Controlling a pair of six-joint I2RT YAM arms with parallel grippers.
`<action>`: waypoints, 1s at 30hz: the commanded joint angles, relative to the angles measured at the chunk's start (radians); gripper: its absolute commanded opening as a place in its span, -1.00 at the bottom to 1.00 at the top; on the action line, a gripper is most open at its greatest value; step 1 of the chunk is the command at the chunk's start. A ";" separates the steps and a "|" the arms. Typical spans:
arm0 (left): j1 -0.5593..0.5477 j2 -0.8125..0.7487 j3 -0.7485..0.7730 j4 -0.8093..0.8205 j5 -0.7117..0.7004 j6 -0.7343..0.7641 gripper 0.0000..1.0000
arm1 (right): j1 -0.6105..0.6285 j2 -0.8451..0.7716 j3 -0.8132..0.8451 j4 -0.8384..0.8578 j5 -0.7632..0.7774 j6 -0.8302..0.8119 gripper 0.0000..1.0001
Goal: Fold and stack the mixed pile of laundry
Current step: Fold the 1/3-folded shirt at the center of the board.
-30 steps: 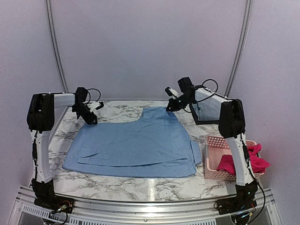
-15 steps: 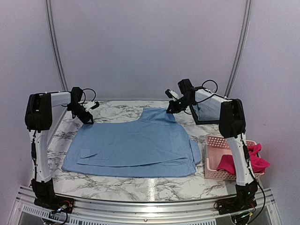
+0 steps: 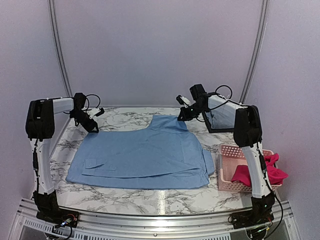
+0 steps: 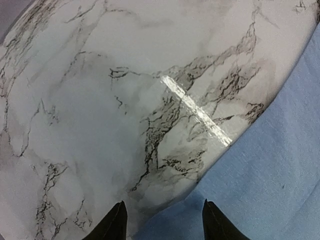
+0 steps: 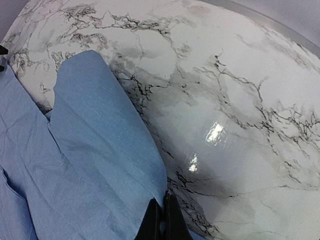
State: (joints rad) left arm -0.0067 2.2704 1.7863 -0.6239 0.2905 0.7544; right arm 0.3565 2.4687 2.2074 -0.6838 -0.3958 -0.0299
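Note:
The light blue shirt (image 3: 145, 155) lies spread flat on the marble table (image 3: 125, 116). My left gripper (image 3: 93, 128) is open at the shirt's far left corner. In the left wrist view its fingertips (image 4: 164, 220) stand apart over the edge of the blue cloth (image 4: 265, 175). My right gripper (image 3: 181, 117) is at the shirt's far right corner. In the right wrist view it (image 5: 162, 217) is shut on the edge of the blue cloth (image 5: 85, 150). The magenta-red garment (image 3: 274, 171) hangs half out of the basket.
A pink lattice basket (image 3: 229, 151) stands at the right edge of the table, beside the right arm's base. A flat dark tray (image 3: 220, 120) leans at the back right, behind the right gripper. Bare marble (image 4: 100, 100) lies left of the shirt.
My left gripper has shifted a little to the left along the shirt's far edge. The right gripper and the shirt have hardly moved.

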 commanded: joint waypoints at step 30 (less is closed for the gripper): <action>-0.020 -0.202 -0.185 0.070 -0.014 -0.017 -1.00 | 0.051 -0.232 -0.097 -0.006 0.007 -0.006 -1.00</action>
State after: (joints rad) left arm -0.0231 2.1853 1.6669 -0.5983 0.3069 0.7429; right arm 0.3847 2.3238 2.1643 -0.7139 -0.3973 -0.0315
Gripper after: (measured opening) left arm 0.006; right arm 0.002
